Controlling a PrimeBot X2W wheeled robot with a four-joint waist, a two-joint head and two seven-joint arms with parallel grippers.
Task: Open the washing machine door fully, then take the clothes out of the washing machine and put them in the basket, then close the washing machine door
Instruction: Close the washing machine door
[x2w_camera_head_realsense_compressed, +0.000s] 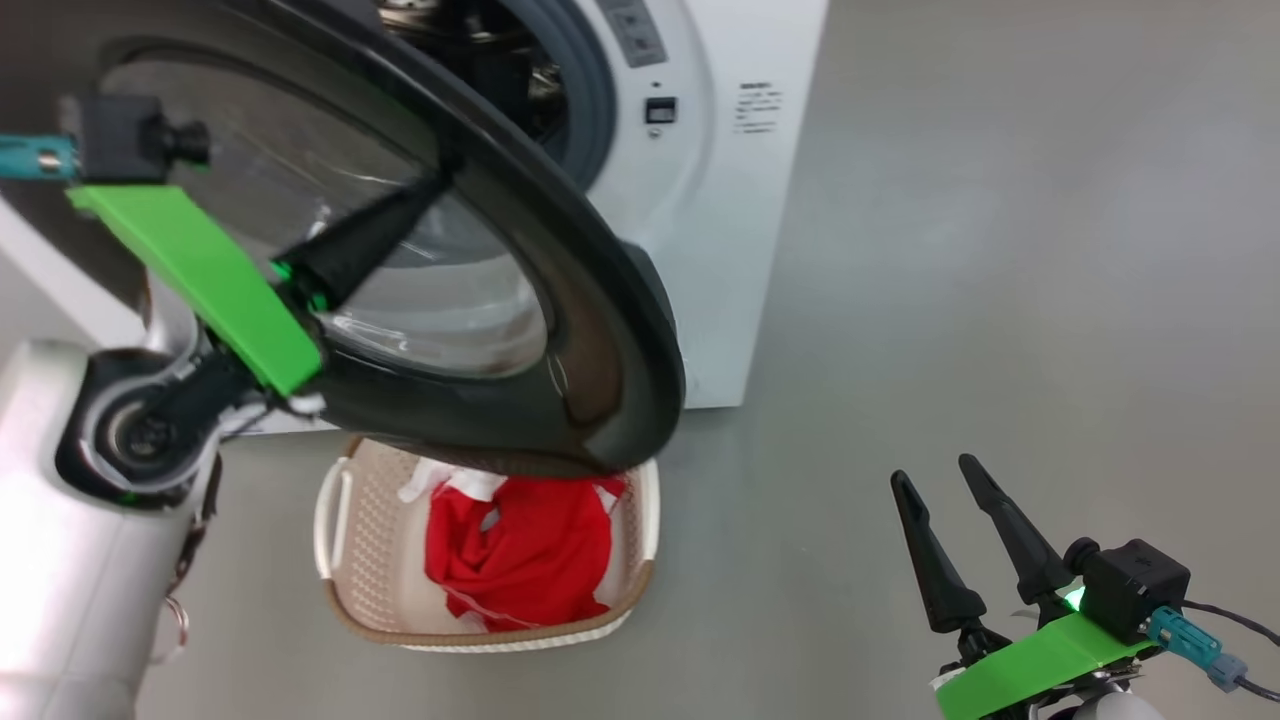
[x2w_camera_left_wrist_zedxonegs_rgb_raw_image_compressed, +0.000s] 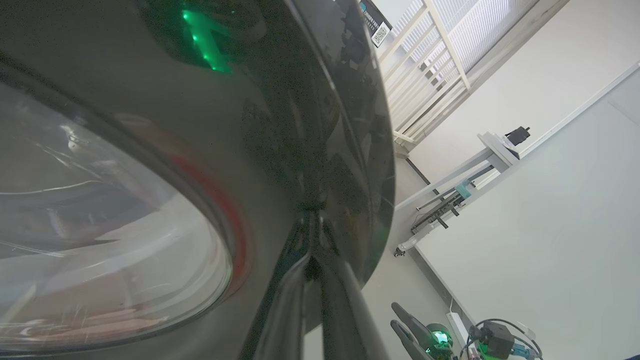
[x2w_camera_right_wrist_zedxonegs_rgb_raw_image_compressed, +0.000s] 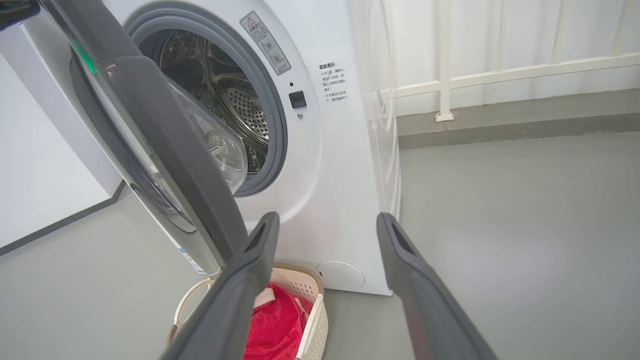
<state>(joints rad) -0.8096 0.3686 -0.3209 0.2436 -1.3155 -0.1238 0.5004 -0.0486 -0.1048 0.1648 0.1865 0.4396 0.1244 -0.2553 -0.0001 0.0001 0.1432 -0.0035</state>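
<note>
Far left: left gripper (x2w_camera_head_realsense_compressed: 420, 200), its two dark fingers pinched together with nothing between them. The tips are set against the glossy outer face of the washing machine door (x2w_camera_head_realsense_compressed: 590, 300), on the black rim just beside the bulging glass window (x2w_camera_head_realsense_compressed: 450, 300). In the left wrist view the tips meet their own reflection, so this is contact, not a gap.

Left of centre: the door stands partly open, hinged at the left of the mouth as seen from the front, with its free edge swung out into the room.

Below the door: basket (x2w_camera_head_realsense_compressed: 345, 520), cream, on the floor just in front of the machine, with the clothes (x2w_camera_head_realsense_compressed: 520, 550), red with white trim, heaped inside. Its far rim lies under the door's lower edge. The right wrist view suggests the door passes above it.

Centre: washing machine (x2w_camera_head_realsense_compressed: 700, 230), mouth uncovered. No red shows in the visible part of the steel drum (x2w_camera_right_wrist_zedxonegs_rgb_raw_image_compressed: 240, 105).

Far right: right gripper (x2w_camera_head_realsense_compressed: 934, 470), fingers spread wide and holding nothing, well above the grey floor (x2w_camera_head_realsense_compressed: 1000, 250), well apart from the door and basket.

Assessment: unloading looks complete, and closing the door is the step in hand. The mouth lies beyond the door from the left gripper, so the push runs through the rim toward the machine's front while the door swings about its left-hand hinge. The left arm is the nearer one by far
</note>
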